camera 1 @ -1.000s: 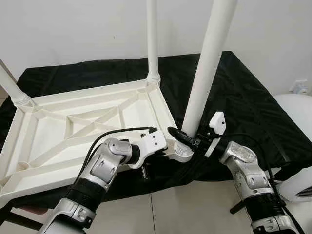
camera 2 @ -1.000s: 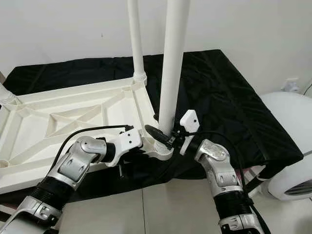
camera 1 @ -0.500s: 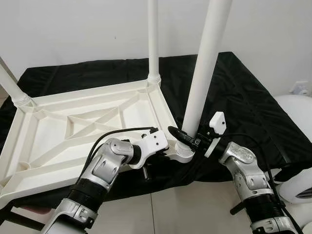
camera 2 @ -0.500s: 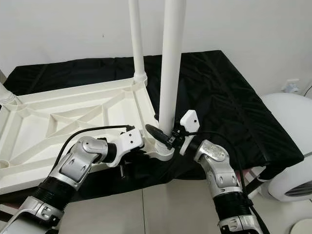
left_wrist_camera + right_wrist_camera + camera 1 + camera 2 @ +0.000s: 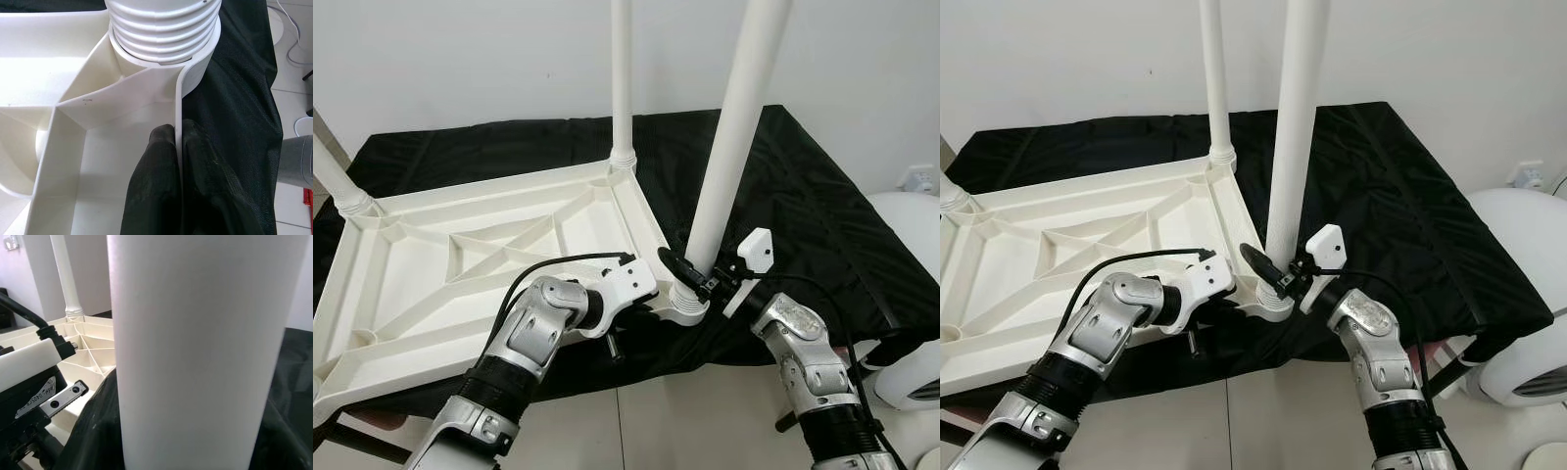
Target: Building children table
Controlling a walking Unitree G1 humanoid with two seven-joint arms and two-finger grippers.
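A white plastic table top (image 5: 460, 255) lies upside down on a black-draped surface. Two legs stand in its far corners: one at the rear (image 5: 622, 78), one at the left (image 5: 335, 171). A third leg (image 5: 729, 147) rises from the ribbed socket (image 5: 685, 305) in the near right corner, leaning slightly right. My right gripper (image 5: 690, 277) is shut around that leg just above the socket; the leg (image 5: 205, 347) sits between its black fingers (image 5: 95, 431). My left gripper (image 5: 178, 147) is shut on the table's thin rim (image 5: 178, 107), just short of the threaded collar (image 5: 164, 29).
The black cloth (image 5: 803, 196) runs on to the right of the table top. A rounded white object (image 5: 911, 225) stands at the far right, below a wall socket (image 5: 915, 178). Tiled floor (image 5: 705, 411) lies below the near edge. A white wall is close behind.
The near right leg has swayed a little in its socket and now leans slightly more right; my right arm shifted with it. Both grips are unchanged.
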